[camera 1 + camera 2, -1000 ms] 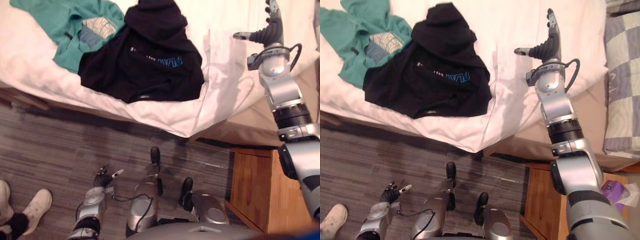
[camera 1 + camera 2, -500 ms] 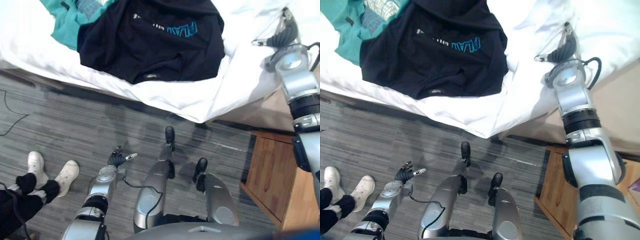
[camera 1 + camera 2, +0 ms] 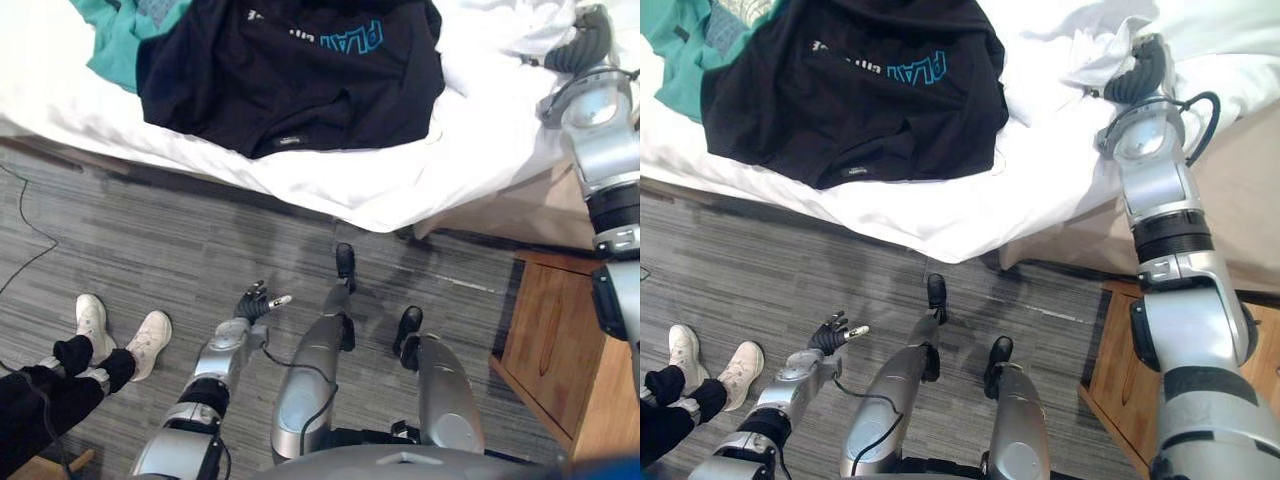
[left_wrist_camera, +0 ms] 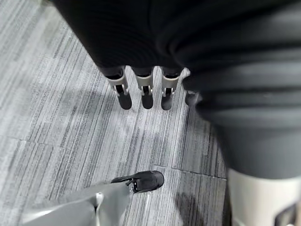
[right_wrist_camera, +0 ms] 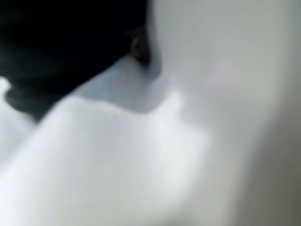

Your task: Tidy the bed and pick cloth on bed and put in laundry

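Two garments lie on the bed (image 3: 490, 215) in the left eye view: a black sweatshirt (image 3: 300, 90) with blue lettering, spread over the white duvet (image 3: 400, 190) near its hanging edge, and a teal garment (image 3: 105, 40) partly tucked under the sweatshirt's left side. Well below the sweatshirt and off the bed, the left hand (image 3: 255, 302) hangs over the grey floor (image 3: 150, 240), holding nothing. A person's white shoes (image 3: 125, 335) stand to the sweatshirt's lower left, well apart from it, and a wooden nightstand (image 3: 555, 340) sits to its lower right, past the duvet's corner. In the right eye view the right hand (image 3: 1137, 72) is on the duvet, well to the right of the sweatshirt and not touching it, with a bunched fold (image 3: 1095, 60) of white cloth heaped against it. Its fingers are buried in that fold, so I cannot tell whether they clutch the cloth or merely press it. The left wrist view shows the left hand's fingers (image 4: 125, 94) straight and loose, pointing down at the floor. The right wrist view gives white cloth pressed close against the hand. By my judgement the task is at an early stage: the right hand seems to be working the duvet to the right of the sweatshirt, the cloth there looks rumpled, and neither garment has been picked up. Both remain to be lifted off and carried to the laundry.
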`<state>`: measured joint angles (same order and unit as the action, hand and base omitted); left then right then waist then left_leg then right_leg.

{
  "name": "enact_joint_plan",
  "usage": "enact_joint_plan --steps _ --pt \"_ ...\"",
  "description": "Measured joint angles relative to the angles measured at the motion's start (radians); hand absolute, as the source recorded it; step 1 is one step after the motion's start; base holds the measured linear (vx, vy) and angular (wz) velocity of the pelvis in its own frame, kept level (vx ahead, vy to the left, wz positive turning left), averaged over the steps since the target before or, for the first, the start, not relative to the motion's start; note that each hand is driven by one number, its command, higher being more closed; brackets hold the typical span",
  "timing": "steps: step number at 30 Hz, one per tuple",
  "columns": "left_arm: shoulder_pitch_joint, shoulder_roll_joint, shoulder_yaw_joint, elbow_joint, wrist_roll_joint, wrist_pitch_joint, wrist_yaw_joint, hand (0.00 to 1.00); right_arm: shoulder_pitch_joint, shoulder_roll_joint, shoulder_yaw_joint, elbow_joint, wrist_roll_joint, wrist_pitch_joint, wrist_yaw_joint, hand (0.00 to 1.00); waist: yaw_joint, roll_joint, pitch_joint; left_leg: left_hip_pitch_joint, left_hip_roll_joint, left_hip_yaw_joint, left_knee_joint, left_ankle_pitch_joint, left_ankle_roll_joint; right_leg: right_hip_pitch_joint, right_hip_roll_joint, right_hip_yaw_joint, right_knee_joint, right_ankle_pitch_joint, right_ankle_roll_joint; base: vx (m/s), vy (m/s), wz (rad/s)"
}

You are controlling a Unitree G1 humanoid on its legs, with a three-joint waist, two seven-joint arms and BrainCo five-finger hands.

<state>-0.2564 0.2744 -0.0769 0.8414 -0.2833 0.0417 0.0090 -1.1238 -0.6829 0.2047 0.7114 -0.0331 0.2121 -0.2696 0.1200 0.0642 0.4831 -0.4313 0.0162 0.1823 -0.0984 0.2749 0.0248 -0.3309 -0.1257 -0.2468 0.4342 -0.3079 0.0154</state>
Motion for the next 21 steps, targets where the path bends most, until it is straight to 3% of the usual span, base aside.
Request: enact_joint_plan --steps 5,11,14,18,19,21 --pt "0.002 -0.037 0.0 -0.001 0.025 0.023 0.042 0.0 0.065 0.041 -0.078 -0.003 0.128 -0.034 -0.099 1.0 -0.005 -0.01 -0.005 0.034 0.002 0.005 0.0 0.0 -0.001 0.038 0.003 0.007 -0.021 0.002 0.001 0.01 -0.036 -0.03" --pt "0.015 -0.062 0.0 -0.005 0.041 0.052 0.085 0.0 0.228 0.104 -0.166 -0.172 0.158 -0.077 -0.151 1.0 -0.019 -0.015 -0.007 0.086 0.019 0.053 0.0 -0.012 -0.001 0.089 0.02 0.046 -0.073 0.038 0.007 0.0 -0.016 -0.25" --pt "0.052 -0.062 0.0 -0.031 0.046 0.063 0.096 0.0 0.383 0.173 -0.246 -0.297 0.173 -0.097 -0.186 1.0 -0.034 -0.044 -0.015 0.13 0.021 0.088 -0.001 -0.029 -0.001 0.119 0.02 0.087 -0.091 0.047 0.013 0.01 -0.011 -0.37" --pt "0.1 -0.066 -0.001 -0.038 0.064 0.071 0.11 0.0 0.596 0.275 -0.343 -0.413 0.245 -0.167 -0.244 1.0 -0.073 -0.081 -0.032 0.177 0.023 0.114 -0.001 -0.043 -0.003 0.173 0.022 0.106 -0.126 0.064 0.018 0.05 -0.021 -0.25" --pt "0.116 -0.069 -0.002 -0.038 0.068 0.074 0.113 0.0 0.661 0.311 -0.36 -0.43 0.263 -0.199 -0.256 0.0 -0.079 -0.089 -0.037 0.203 0.024 0.125 -0.001 -0.051 -0.006 0.2 0.023 0.122 -0.141 0.069 0.021 0.05 -0.021 -0.37" --pt "0.14 -0.074 -0.003 -0.038 0.071 0.074 0.122 0.0 0.74 0.352 -0.362 -0.469 0.284 -0.242 -0.256 0.0 -0.082 -0.098 -0.046 0.237 0.025 0.142 -0.004 -0.067 -0.007 0.23 0.024 0.137 -0.16 0.072 0.023 0.04 -0.027 -0.32"
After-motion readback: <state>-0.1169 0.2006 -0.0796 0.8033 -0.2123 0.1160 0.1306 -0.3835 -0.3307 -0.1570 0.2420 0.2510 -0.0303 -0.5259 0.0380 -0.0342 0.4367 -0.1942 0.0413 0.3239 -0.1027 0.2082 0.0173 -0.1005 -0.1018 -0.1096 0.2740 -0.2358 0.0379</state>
